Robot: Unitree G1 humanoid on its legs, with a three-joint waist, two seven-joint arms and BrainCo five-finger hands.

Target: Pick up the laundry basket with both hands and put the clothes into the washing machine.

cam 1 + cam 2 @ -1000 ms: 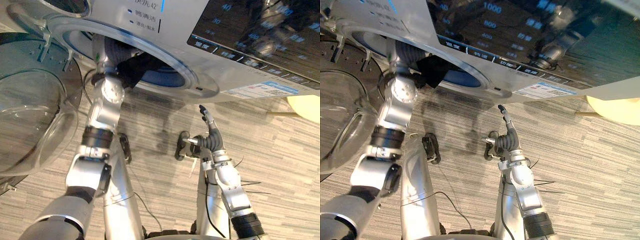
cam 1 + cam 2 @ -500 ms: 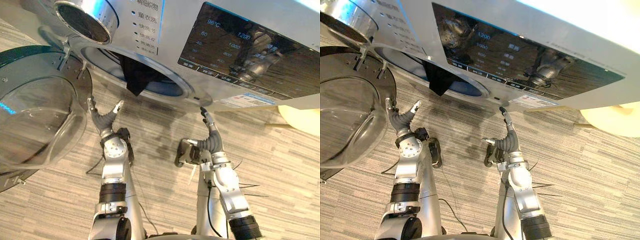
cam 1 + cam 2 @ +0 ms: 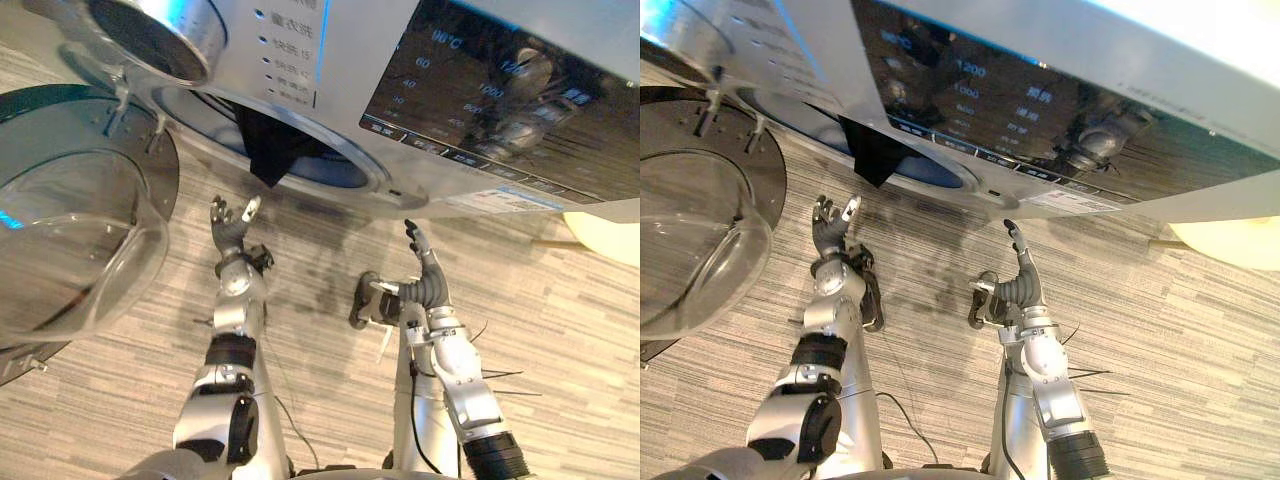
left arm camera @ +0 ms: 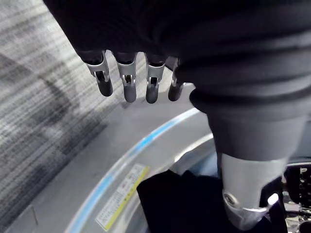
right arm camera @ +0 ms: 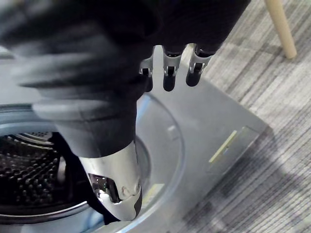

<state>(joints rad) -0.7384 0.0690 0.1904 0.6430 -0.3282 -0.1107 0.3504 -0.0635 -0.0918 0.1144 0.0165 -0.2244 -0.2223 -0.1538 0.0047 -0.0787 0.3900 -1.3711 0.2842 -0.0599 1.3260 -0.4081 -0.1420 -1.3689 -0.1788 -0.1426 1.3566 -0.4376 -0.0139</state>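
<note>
- Black garment (image 3: 268,150) hangs over the lower lip of the washing machine's (image 3: 340,60) round opening (image 3: 335,168). Part of it is inside the drum and a pointed fold droops out over the rim.
- Glass door (image 3: 80,240) of the machine stands swung wide open on the robot's left.
- Left hand (image 3: 231,228) is raised in front of the opening, just below the drooping fold. Its fingers (image 4: 127,80) are spread and straight, the thumb is held apart, and they grasp nothing.
- From the left wrist view, the dark cloth lies on the rim past the thumb, apart from the fingertips and touching none of them.
- Right hand (image 3: 424,282) is held up below the machine's front edge, to the right of the opening and well apart from the garment. Its fingers (image 5: 168,73) are extended and released, with nothing between them and the thumb.
- Grey striped floor (image 3: 560,330) lies under both arms.
</note>
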